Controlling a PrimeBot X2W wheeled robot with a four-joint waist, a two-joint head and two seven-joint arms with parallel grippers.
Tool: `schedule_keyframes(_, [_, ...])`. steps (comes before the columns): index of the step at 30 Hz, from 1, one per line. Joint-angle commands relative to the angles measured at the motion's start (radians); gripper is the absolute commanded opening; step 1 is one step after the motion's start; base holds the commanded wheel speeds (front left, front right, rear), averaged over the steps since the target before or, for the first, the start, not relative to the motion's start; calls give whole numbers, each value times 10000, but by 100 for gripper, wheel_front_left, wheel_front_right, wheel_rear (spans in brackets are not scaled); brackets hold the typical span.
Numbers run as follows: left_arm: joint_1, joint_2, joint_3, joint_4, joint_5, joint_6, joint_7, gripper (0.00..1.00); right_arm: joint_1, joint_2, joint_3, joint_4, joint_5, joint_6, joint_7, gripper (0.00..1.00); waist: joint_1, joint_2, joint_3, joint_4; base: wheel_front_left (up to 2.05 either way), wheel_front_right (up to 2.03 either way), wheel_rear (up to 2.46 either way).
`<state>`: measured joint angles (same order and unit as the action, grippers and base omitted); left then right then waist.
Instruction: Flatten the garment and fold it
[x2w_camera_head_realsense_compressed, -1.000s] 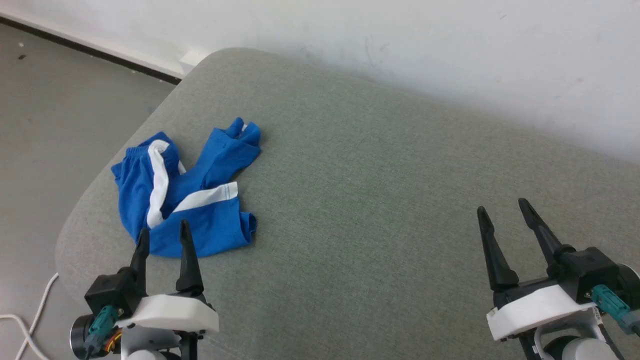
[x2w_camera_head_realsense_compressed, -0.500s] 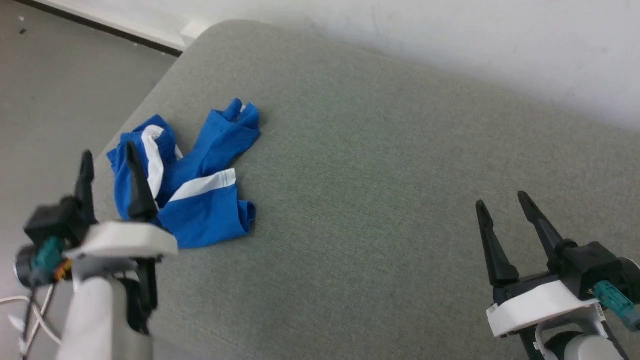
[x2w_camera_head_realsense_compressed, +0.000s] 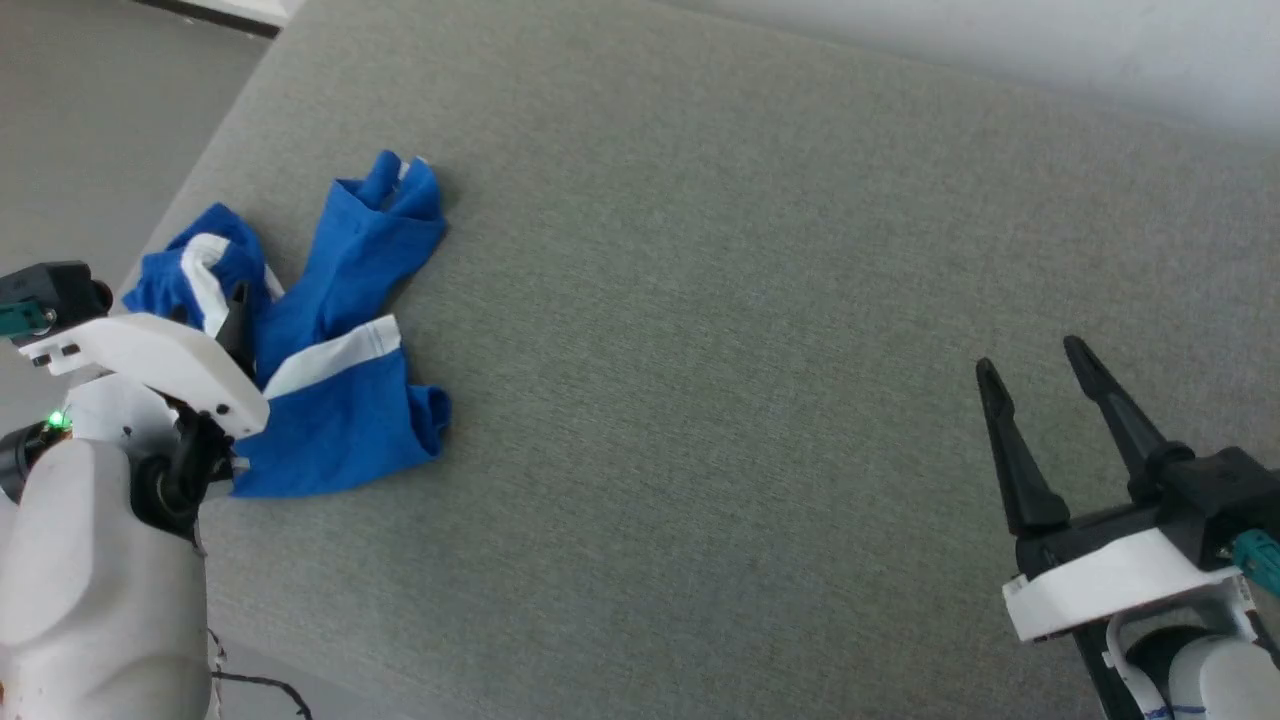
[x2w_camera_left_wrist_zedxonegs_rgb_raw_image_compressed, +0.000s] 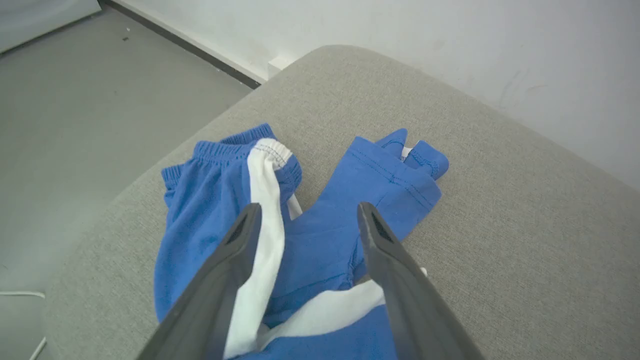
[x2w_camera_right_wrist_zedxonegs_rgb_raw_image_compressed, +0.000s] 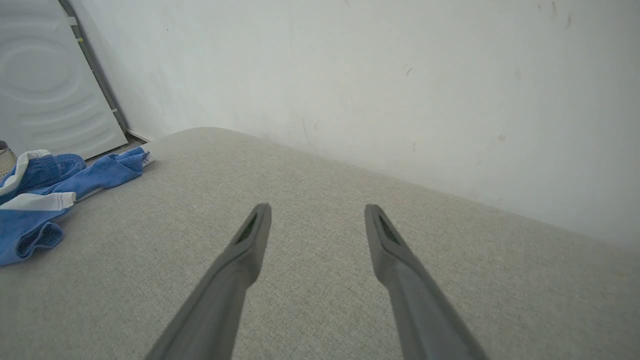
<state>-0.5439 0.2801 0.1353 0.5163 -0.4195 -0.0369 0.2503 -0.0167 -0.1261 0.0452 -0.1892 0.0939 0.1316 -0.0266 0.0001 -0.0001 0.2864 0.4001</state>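
A grey cushion (x2w_camera_head_realsense_compressed: 700, 350) fills the space before a scuffed white wall (x2w_camera_right_wrist_zedxonegs_rgb_raw_image_compressed: 350, 75), bare floor (x2w_camera_left_wrist_zedxonegs_rgb_raw_image_compressed: 75, 100) to its left. The garment (x2w_camera_head_realsense_compressed: 340, 400) lies crumpled near the cushion's left edge, close to its rounded corner, with 2 legs splayed and 1 doubled over itself.

The left gripper (x2w_camera_left_wrist_zedxonegs_rgb_raw_image_compressed: 307, 212) hangs over the heap, fingers spread and holding nothing. The right gripper (x2w_camera_head_realsense_compressed: 1030, 355), also spread and empty, waits well apart over bare cushion.

The fabric looks light, soft and limp. It should drape and bunch when lifted, and may drag on the cushion's weave rather than slide. It appears in no danger of damage. The gathered waistband (x2w_camera_left_wrist_zedxonegs_rgb_raw_image_compressed: 225, 147) and the stitched hem (x2w_camera_left_wrist_zedxonegs_rgb_raw_image_compressed: 400, 165) are the thicker edges and probably the surest places to pinch, 1 for each gripper.

The left wrist view gives the waistband's elastic ruffles, the white stripe (x2w_camera_left_wrist_zedxonegs_rgb_raw_image_compressed: 267, 200) and the hem seams, detail that the head view partly hides behind the left arm. The head view sets out the spacing of both grippers. The right wrist view, low and side-on, shows how far the folds rise off the cushion, and a pale panel (x2w_camera_right_wrist_zedxonegs_rgb_raw_image_compressed: 45, 75) by the wall.
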Motion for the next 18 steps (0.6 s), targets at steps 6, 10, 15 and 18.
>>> schedule_keyframes(6, [-790, 188, 170, 1969, -935, -14, 1871, 100, -502, -357, 216, -257, 303, -9, 17, 100, -1, 1, 1081, -513, 0, 0, 0])
schedule_keyframes(10, [-858, 416, -139, 2669, -834, 120, 2838, 100, -647, -437, 295, -248, 454, -9, -20, 100, -1, 1, 1295, -650, 0, 0, 0])
schedule_keyframes(15, [-835, 354, -505, 2989, -676, 279, 3619, 67, -715, -450, 306, -154, 557, -9, -70, 100, -1, 1, 1351, -773, 0, 0, 0])
schedule_keyframes(18, [-875, 267, -366, 3085, -848, 459, 3680, 0, -792, -436, 390, -76, 573, -9, -106, 100, -1, 1, 1287, -875, 0, 0, 0])
